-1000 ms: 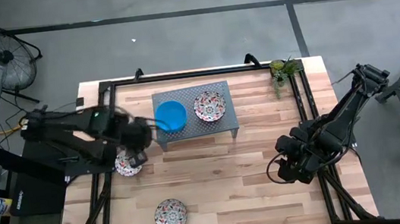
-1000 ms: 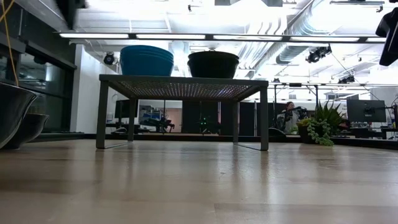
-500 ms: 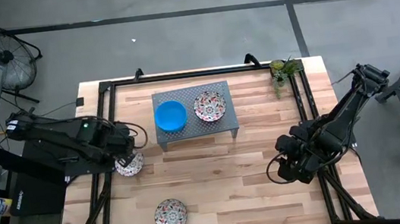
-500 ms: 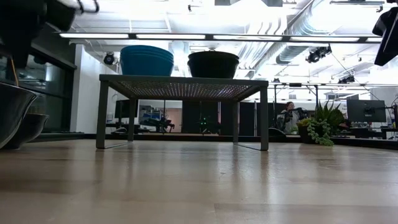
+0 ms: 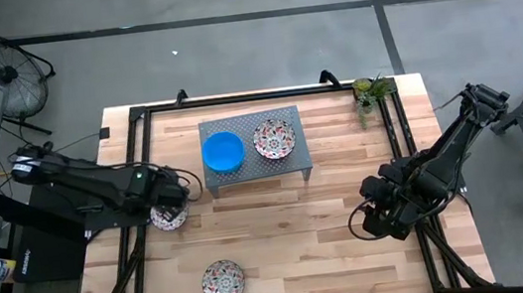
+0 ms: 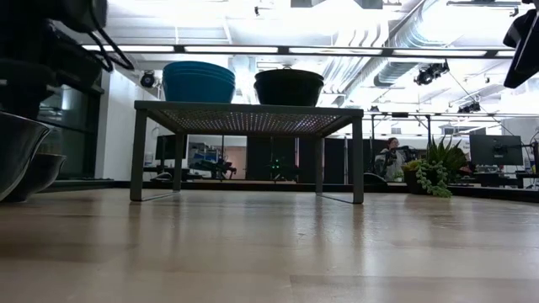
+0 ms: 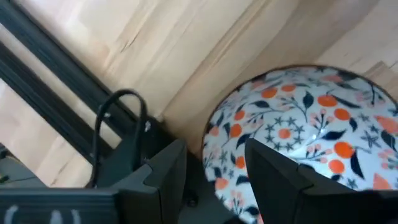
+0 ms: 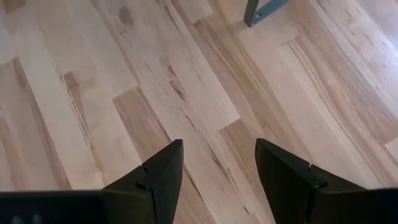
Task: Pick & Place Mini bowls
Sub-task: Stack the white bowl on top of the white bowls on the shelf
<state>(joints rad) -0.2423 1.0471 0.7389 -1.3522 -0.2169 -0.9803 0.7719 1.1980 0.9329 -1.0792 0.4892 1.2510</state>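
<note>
On the grey perforated stand [image 5: 295, 159] sit a stack of blue mini bowls [image 5: 223, 151], which the low view shows as blue bowls [image 6: 199, 82], and a floral bowl [image 5: 274, 138]. A floral bowl [image 5: 168, 217] rests on the table by its left edge, and another floral bowl [image 5: 223, 281] lies near the near edge. My left gripper [image 5: 177, 191] is open over the left floral bowl [image 7: 298, 127]. In the wrist view its fingers [image 7: 166, 168] stand on either side of the bowl's rim. My right gripper [image 8: 217, 158] is open above bare wood at the table's right.
A black frame rail [image 5: 135, 172] runs along the table's left side close to the left gripper. A small green plant [image 5: 371, 88] stands at the far right corner. Bare wood lies between the stand and the near floral bowl.
My left gripper has drawn back from the blue bowls on the stand toward the table's left edge. It has come down over the floral bowl there. The blue stack stays on the stand. The right arm has kept still.
</note>
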